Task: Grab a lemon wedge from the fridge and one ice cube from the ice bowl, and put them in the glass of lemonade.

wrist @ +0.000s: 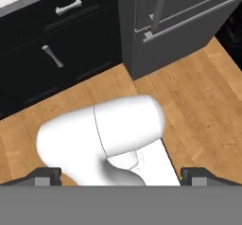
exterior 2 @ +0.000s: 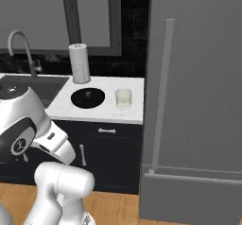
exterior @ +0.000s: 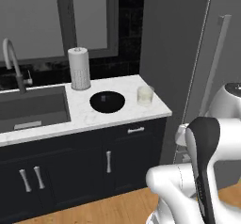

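Observation:
The tall grey fridge [exterior 2: 198,101] stands right of the counter with its doors shut, so the lemon wedge is hidden. Its slim bar handle [exterior 2: 162,96] runs down the left side of the upper door. On the white counter sit the black ice bowl [exterior 2: 88,98] and, to its right, the glass of lemonade [exterior 2: 124,99]. A tiny pale speck in the bowl may be the ice cube [exterior 2: 88,94]. The bowl [exterior: 107,101], glass [exterior: 145,96] and fridge [exterior: 188,53] also show in the left base view. My gripper [wrist: 122,177] is open, high above the wooden floor and pointing down, with nothing between its fingertips [wrist: 47,176]. The fridge's lower front [wrist: 175,25] lies ahead of it.
A white paper-towel roll [exterior: 79,68] stands behind the bowl. A dark sink [exterior: 33,108] with a curved faucet [exterior: 13,63] lies to the left. Navy cabinets and a drawer [exterior 2: 108,131] sit under the counter. Wooden floor [wrist: 203,106] stretches before the fridge.

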You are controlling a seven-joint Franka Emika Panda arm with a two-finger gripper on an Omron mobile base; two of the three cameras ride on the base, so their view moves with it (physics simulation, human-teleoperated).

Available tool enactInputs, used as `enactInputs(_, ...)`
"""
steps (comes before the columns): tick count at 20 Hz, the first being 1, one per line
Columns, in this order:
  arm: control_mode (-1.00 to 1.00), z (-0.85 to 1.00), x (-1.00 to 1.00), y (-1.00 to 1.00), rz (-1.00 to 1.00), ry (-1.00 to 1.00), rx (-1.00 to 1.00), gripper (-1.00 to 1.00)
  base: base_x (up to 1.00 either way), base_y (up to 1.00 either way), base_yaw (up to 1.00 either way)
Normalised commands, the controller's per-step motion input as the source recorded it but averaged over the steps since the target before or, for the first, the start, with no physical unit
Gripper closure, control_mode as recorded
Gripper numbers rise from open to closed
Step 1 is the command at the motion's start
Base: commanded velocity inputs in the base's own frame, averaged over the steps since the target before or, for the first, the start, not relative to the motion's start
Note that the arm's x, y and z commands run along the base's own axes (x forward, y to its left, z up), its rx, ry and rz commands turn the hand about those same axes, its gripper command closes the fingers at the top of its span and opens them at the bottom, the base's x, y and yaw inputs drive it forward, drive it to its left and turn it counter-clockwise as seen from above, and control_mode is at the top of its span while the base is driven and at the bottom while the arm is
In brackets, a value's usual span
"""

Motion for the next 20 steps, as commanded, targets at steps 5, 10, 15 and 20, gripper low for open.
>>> enactInputs(5,1.00,0.00,0.00,0.00,0.00,0.00,0.00,-1.00,0.08,-0.54,-0.12)
enactInputs(10,1.00,0.00,0.00,0.00,0.00,0.00,0.00,-1.00,0.18,-0.10,-0.38)
enactInputs(15,1.00,0.00,0.00,0.00,0.00,0.00,0.00,-1.00,0.22,0.23,-0.50)
enactInputs(20,1.00,0.00,0.00,0.00,0.00,0.00,0.00,-1.00,0.67,0.45,-0.33)
